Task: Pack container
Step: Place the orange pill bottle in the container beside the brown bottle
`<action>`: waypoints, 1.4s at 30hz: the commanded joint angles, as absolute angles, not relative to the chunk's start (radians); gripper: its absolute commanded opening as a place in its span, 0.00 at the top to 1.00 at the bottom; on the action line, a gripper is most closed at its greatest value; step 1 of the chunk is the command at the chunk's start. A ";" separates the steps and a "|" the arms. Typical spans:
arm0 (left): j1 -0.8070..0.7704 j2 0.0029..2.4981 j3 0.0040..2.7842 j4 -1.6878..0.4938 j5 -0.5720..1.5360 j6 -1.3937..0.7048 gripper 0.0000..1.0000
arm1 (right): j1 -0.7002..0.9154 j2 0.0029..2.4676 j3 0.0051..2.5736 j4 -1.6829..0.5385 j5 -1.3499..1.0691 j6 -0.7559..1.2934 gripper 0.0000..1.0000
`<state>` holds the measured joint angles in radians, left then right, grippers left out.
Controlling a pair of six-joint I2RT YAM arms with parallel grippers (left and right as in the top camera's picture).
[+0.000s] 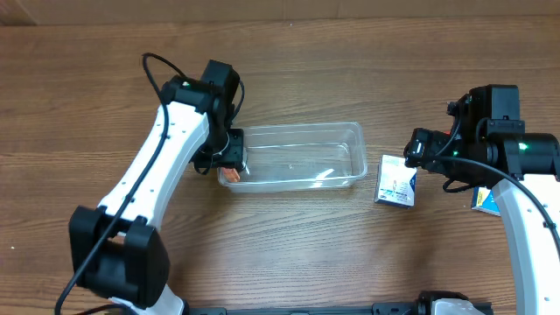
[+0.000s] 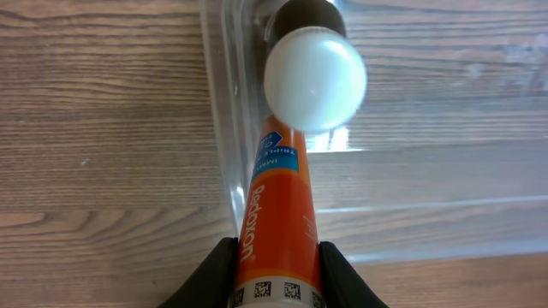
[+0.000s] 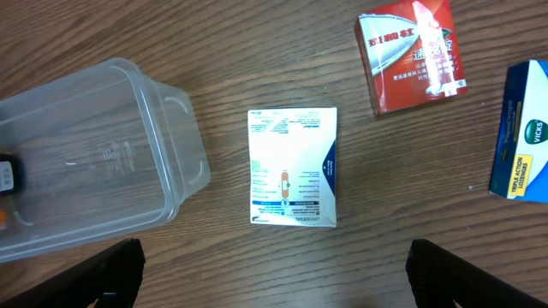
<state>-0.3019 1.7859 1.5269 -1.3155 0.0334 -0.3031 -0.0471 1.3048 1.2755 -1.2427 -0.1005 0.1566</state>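
The clear plastic container [image 1: 302, 157] lies mid-table; it also shows in the left wrist view [image 2: 224, 128] and the right wrist view [image 3: 94, 154]. My left gripper [image 2: 278, 278] is shut on an orange tube with a white round cap [image 2: 282, 214], held over the container's left end [image 1: 230, 173]. My right gripper [image 3: 274, 274] is open and empty, hovering above a white box with blue print [image 3: 292, 168], which lies just right of the container [image 1: 396, 181].
A red box [image 3: 413, 53] and a blue Vicks box [image 3: 520, 133] lie right of the white box. The blue box shows partly under my right arm [image 1: 484, 201] in the overhead view. The table is brown wood.
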 commanded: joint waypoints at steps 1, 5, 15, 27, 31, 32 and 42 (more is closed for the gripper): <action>-0.317 1.833 1.519 -1.314 0.011 -0.322 0.95 | -0.052 1.303 1.303 -1.240 -0.108 0.161 0.00; -0.326 1.859 1.519 -1.306 0.012 -0.321 0.83 | -0.052 1.303 1.303 -1.240 -0.108 0.161 0.00; -0.347 1.860 1.519 -1.301 0.012 -0.318 0.50 | -0.052 1.303 1.303 -1.240 -0.108 0.162 0.00; -0.347 1.827 1.557 -1.303 -0.016 -0.284 0.39 | -0.052 1.303 1.303 -1.240 -0.107 0.161 0.00; -0.346 1.753 1.644 -1.295 -0.056 -0.243 0.36 | -0.052 1.303 1.303 -1.240 -0.108 0.161 0.00; -0.346 1.736 1.665 -1.293 -0.056 -0.228 0.27 | -0.052 1.303 1.303 -1.240 -0.108 0.161 0.00; -0.259 1.468 1.757 -1.341 -0.109 -0.248 0.00 | -0.052 1.301 1.314 -1.253 -0.080 0.157 0.00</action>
<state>-0.3286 1.5581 1.7370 -1.3125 -0.0803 -0.2295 -0.0471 1.3048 1.2755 -1.2530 -0.0956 0.1570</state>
